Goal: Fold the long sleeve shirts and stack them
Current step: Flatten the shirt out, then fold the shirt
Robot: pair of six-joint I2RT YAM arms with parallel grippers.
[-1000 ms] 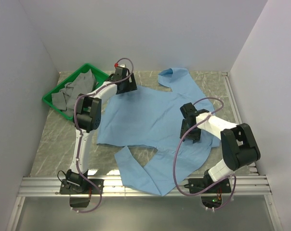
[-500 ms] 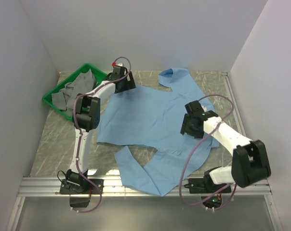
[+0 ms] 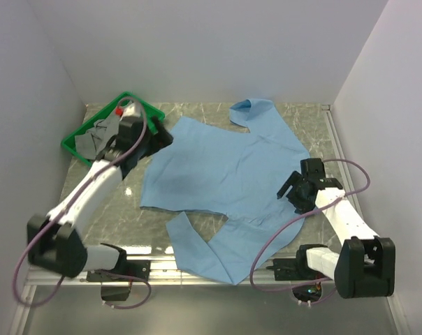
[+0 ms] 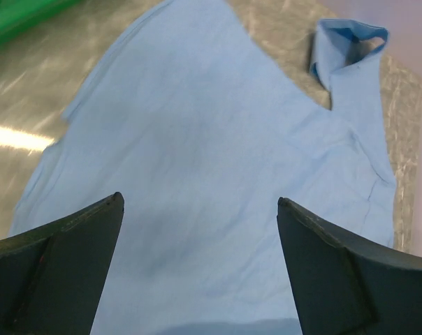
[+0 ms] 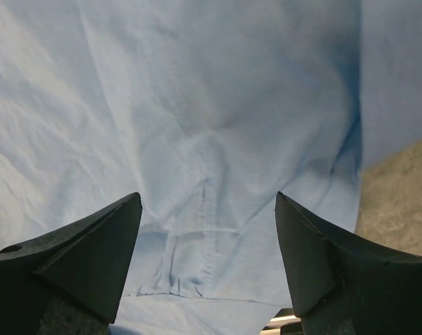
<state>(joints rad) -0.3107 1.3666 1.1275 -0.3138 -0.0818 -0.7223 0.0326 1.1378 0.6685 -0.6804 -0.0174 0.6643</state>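
At the tabletop's (image 3: 92, 209) far left corner, a green bin (image 3: 68, 146) of grey cloth (image 3: 92, 143) shows whole only from above. The left end effector (image 3: 160, 137), wide and empty, hovers at the left edge of the light blue shirt (image 3: 218, 171), which lies spread mid-tabletop. The right end effector (image 3: 292, 190), also wide and empty, hangs over its right side, where the wrist view shows stitching.

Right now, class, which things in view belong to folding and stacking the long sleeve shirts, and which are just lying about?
Belongs to the job:
- light blue shirt, spread out, not yet folded

Just lying about:
- green tray, far left
- grey cloth inside it, kind unclear
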